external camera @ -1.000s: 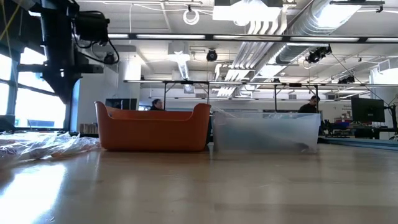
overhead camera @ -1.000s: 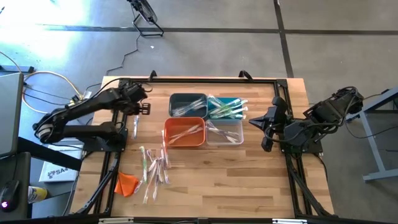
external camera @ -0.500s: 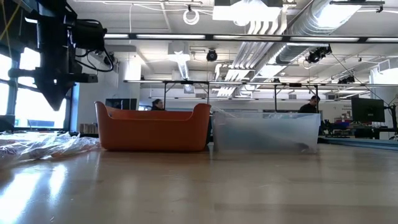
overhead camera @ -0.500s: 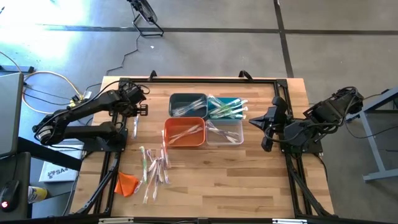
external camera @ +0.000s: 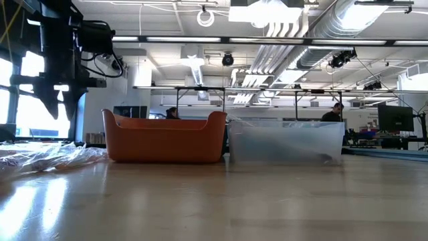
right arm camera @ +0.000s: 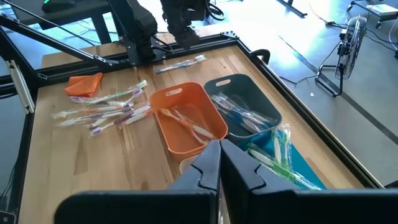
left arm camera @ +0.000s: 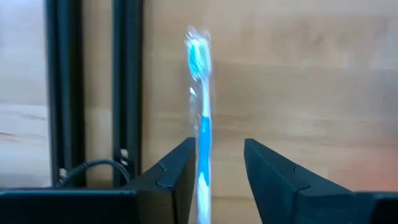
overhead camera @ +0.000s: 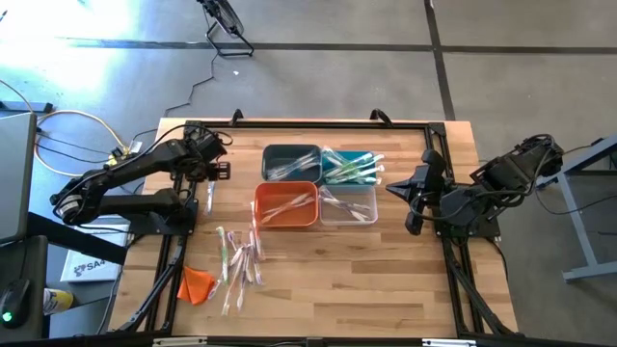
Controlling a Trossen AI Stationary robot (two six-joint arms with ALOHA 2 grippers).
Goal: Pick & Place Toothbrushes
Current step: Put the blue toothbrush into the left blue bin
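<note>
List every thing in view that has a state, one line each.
Left gripper: open, above a blue toothbrush lying flat on the table.
Right gripper: shut, empty, waiting at the table's right side.
Orange bin: upright, toothbrushes inside.
Dark grey bin: upright, toothbrushes inside.
Teal bin: upright, overfilled with toothbrushes.
Clear bin: upright, few toothbrushes.
Loose toothbrushes: scattered on the table.
Orange cloth: crumpled.

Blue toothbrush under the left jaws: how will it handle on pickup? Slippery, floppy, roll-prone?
The blue toothbrush lies flat on the table, between the left gripper's open jaws. Its shiny clear wrapper looks slick, so it may slip. The thin straight handle is probably stiff and light. It could roll if nudged.
</note>
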